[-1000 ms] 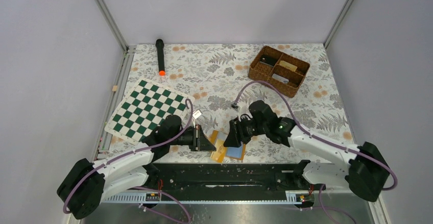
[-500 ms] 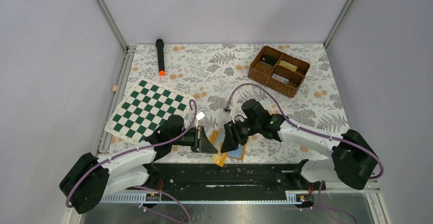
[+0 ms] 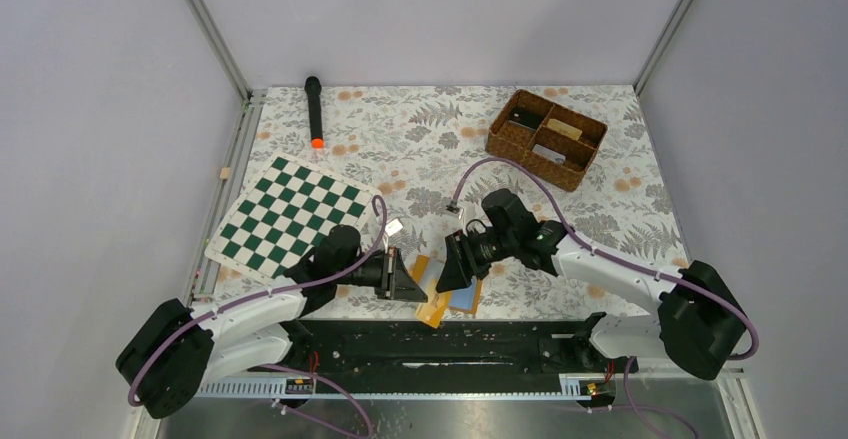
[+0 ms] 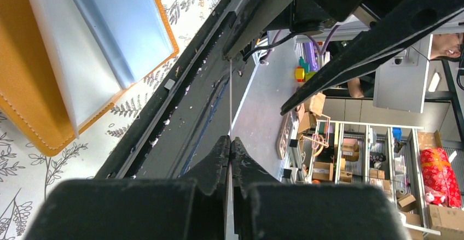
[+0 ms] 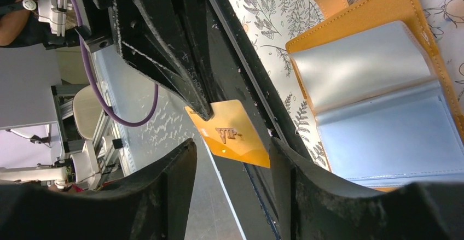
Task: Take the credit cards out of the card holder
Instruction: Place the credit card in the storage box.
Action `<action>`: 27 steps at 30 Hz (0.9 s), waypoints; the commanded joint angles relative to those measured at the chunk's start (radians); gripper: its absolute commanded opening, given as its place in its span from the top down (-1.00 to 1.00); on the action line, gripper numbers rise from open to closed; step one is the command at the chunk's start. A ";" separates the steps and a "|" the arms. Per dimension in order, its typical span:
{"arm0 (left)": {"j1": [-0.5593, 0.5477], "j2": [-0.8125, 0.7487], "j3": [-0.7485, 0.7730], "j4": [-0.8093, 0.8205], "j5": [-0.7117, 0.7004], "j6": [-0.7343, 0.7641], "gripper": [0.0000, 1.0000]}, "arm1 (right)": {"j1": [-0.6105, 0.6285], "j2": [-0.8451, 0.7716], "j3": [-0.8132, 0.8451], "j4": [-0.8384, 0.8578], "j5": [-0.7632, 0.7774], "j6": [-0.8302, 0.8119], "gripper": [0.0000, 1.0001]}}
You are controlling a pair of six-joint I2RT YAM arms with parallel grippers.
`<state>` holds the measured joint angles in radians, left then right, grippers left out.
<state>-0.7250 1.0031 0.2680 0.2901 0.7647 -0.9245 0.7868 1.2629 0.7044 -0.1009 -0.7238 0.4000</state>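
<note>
The card holder (image 3: 437,306) lies open on the flowered cloth near the front edge, its orange cover (image 5: 383,11) framing clear sleeves. The stacked sleeves on one side look light blue, also showing in the left wrist view (image 4: 117,27). My left gripper (image 3: 418,287) is shut on an orange-beige credit card (image 5: 235,136) with print, held in the air beside the holder; in its own view the card shows only as a thin edge (image 4: 230,100) rising from the left gripper (image 4: 230,141). My right gripper (image 5: 232,144) stands open, its fingers either side of that card's free end without touching.
A green-and-white chessboard (image 3: 290,214) lies at the left. A black microphone with an orange tip (image 3: 314,111) lies at the back left, a brown wicker compartment basket (image 3: 546,137) at the back right. The black rail (image 3: 440,344) runs along the near edge under both grippers.
My left gripper has moved a little with the card. The right gripper has barely moved, but its jaws have widened.
</note>
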 commanded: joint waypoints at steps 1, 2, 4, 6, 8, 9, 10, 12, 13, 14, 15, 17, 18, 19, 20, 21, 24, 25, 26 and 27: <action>-0.009 0.002 0.016 0.076 0.041 -0.002 1.00 | -0.008 -0.005 0.010 -0.011 -0.008 -0.020 -0.18; -0.010 0.000 0.017 0.077 0.040 -0.001 1.00 | -0.008 -0.002 0.010 -0.010 -0.003 -0.021 -0.20; -0.012 -0.004 0.015 0.074 0.039 -0.002 1.00 | -0.008 0.008 0.014 -0.009 -0.003 -0.025 -0.21; -0.012 -0.007 0.014 0.073 0.039 -0.003 1.00 | -0.008 0.019 0.020 -0.011 -0.007 -0.030 -0.20; -0.014 -0.007 0.016 0.072 0.040 -0.003 1.00 | -0.008 0.027 0.025 -0.008 -0.023 -0.035 -0.09; -0.014 -0.008 0.015 0.072 0.039 -0.003 1.00 | -0.008 0.028 0.026 -0.007 -0.028 -0.037 -0.02; -0.013 -0.008 0.016 0.072 0.039 -0.002 1.00 | -0.008 0.028 0.025 -0.005 -0.034 -0.035 0.06; -0.013 -0.006 0.016 0.072 0.039 -0.002 1.00 | -0.008 0.029 0.016 0.013 -0.049 -0.029 0.14; -0.014 -0.005 0.016 0.073 0.037 -0.001 1.00 | -0.009 0.029 0.010 0.020 -0.058 -0.028 0.18; -0.015 -0.005 0.016 0.073 0.037 -0.002 1.00 | -0.008 0.030 0.003 0.028 -0.062 -0.027 0.22; -0.014 -0.004 0.016 0.072 0.036 -0.002 1.00 | -0.008 0.029 -0.004 0.036 -0.065 -0.023 0.28; -0.014 0.001 0.016 0.074 0.037 -0.002 1.00 | -0.008 0.028 -0.018 0.062 -0.080 -0.013 0.44; -0.014 0.002 0.016 0.076 0.036 -0.003 1.00 | -0.008 0.026 -0.025 0.078 -0.088 -0.007 0.54; -0.014 0.003 0.016 0.076 0.035 -0.002 1.00 | -0.008 0.026 -0.036 0.089 -0.100 0.002 0.66; -0.015 0.003 0.016 0.077 0.036 -0.003 1.00 | -0.008 0.025 -0.041 0.128 -0.114 0.011 0.72; -0.015 0.003 0.017 0.077 0.035 -0.002 1.00 | -0.008 0.024 -0.048 0.152 -0.131 0.020 0.81; -0.015 0.001 0.020 0.075 0.034 -0.007 1.00 | -0.008 0.022 -0.073 0.204 -0.165 0.045 1.00; -0.014 -0.001 0.021 0.074 0.033 -0.007 1.00 | -0.008 0.019 -0.078 0.210 -0.163 0.051 1.00; -0.013 -0.001 0.023 0.071 0.032 -0.008 1.00 | -0.008 0.017 -0.082 0.214 -0.163 0.057 1.00; -0.013 -0.001 0.025 0.067 0.031 -0.008 1.00 | -0.008 0.014 -0.085 0.222 -0.160 0.068 1.00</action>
<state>-0.7387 1.0042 0.2680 0.2764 0.7986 -0.9245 0.7757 1.2915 0.6342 0.0254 -0.8261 0.4217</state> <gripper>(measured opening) 0.010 0.020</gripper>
